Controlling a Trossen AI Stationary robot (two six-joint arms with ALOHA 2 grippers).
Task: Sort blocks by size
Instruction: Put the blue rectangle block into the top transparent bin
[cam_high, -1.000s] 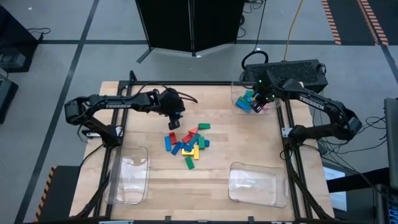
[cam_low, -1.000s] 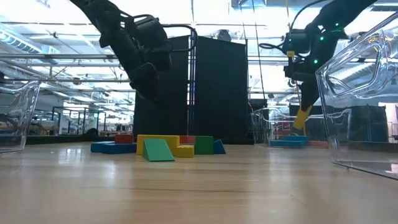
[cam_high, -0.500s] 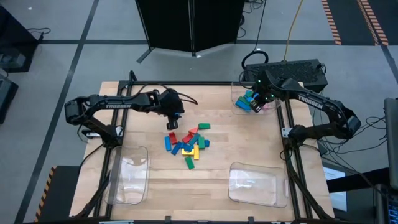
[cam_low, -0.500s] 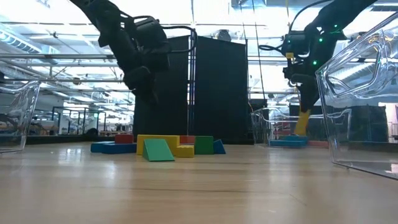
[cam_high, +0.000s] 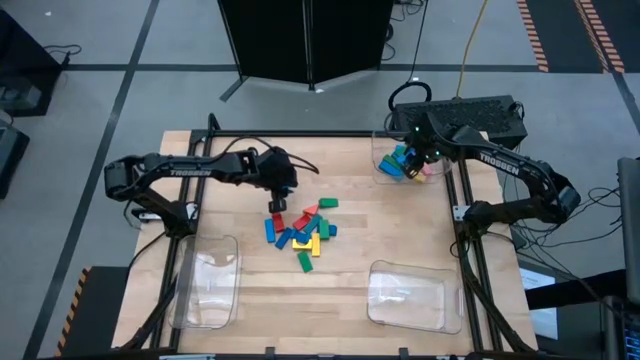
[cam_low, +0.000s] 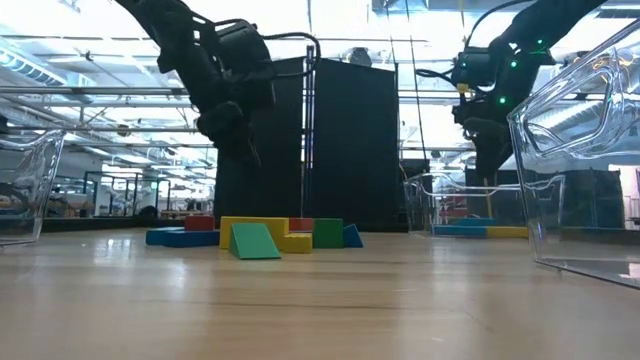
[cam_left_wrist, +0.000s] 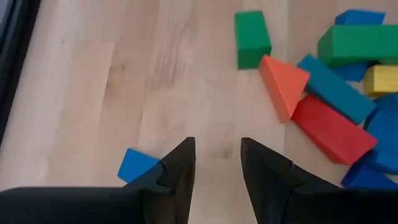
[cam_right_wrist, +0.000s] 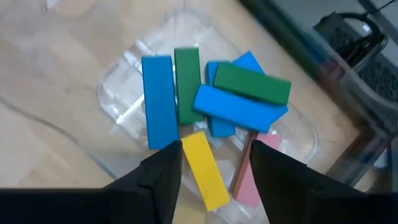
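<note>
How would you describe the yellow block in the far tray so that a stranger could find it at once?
Start at the clear tray in the table's far right corner, under the right gripper. Long blocks are piled inside it, blue and green with one pink. The yellow block lies flat at the pile's edge, between the open fingers, and is the only yellow one there.

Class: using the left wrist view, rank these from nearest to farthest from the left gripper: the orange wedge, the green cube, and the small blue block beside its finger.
1. Small blue block, right beside one finger of the left gripper.
2. Orange wedge, at the pile's edge.
3. Green cube, beyond the wedge.
</note>
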